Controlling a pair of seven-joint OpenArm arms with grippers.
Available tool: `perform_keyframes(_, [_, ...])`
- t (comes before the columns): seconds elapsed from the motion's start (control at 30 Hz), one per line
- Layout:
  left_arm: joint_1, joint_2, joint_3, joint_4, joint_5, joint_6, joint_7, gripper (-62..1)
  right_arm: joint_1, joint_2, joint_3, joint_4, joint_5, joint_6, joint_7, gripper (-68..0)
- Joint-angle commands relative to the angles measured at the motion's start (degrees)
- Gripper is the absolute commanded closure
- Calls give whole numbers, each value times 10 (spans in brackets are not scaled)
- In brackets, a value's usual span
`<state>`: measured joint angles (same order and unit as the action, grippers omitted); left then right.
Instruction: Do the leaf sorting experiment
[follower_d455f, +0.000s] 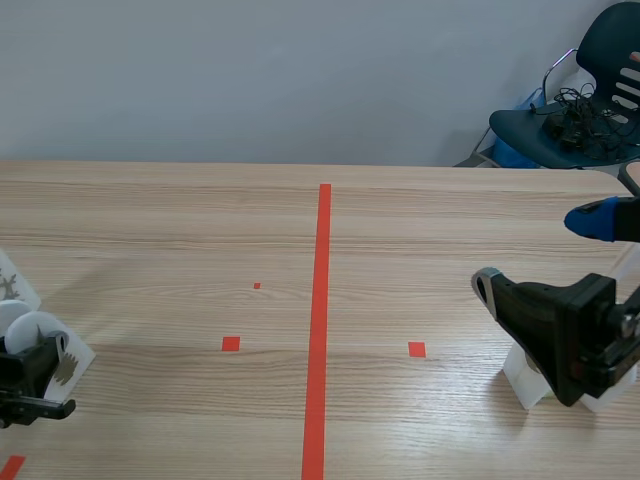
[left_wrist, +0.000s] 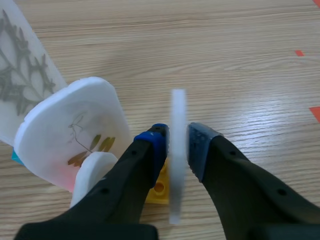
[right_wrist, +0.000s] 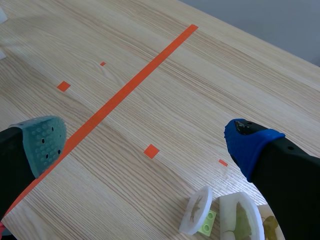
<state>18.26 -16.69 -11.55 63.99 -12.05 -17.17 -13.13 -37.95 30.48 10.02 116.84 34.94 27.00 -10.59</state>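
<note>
Left gripper (left_wrist: 176, 142) is narrowed onto a thin white leaf disc (left_wrist: 177, 115) standing edge-on between its pads, above a yellow brick (left_wrist: 159, 189); a larger leaf disc (left_wrist: 70, 125) stands just beside its left finger. The release step appears in hand; next comes a wider opening of the pads to let go of the disc. Right gripper (right_wrist: 145, 139) hangs wide open, holding nothing, with a small leaf disc (right_wrist: 196, 210) on a green brick (right_wrist: 208, 222) beneath its right finger.

No readable text, label, brand or number on anything in view
</note>
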Motion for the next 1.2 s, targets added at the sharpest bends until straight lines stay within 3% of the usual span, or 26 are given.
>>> perform_keyframes(0.0, [1, -7, -3, 14, -4, -5, -8, -206, 7, 3, 0, 0, 2, -2, 6, -679])
perform_keyframes(0.1, [3, -15, -3, 24, -12, -29, -8, -279, 7, 3, 0, 0, 2, -2, 6, -679])
perform_keyframes(0.2, [17, -26, -9, 67, -49, -85, -6, -363, 7, 3, 0, 0, 2, -2, 6, -679])
perform_keyframes(0.33, [40, -28, -50, 162, -60, -157, 2, -468, 7, 3, 0, 0, 2, -2, 6, -679])
perform_keyframes(0.43, [59, -28, -77, 240, -103, -221, 24, -548, 7, 3, 0, 0, 2, -2, 6, -679])
perform_keyframes(0.53, [72, -28, -85, 311, -127, -227, 76, -623, 7, 3, 0, 0, 2, -2, 6, -679])
perform_keyframes(0.67, [97, -28, -72, 391, -155, -227, 131, -623, 7, 3, 0, 0, 2, -2, 6, -679])
perform_keyframes(0.77, [118, -27, -54, 434, -156, -227, 135, -623, 7, 3, 0, 0, 2, -2, 6, -679])
perform_keyframes(1.17, [144, -27, 9, 451, -153, -227, 159, -623, 7, 3, 0, 0, 2, -2, 6, -679])
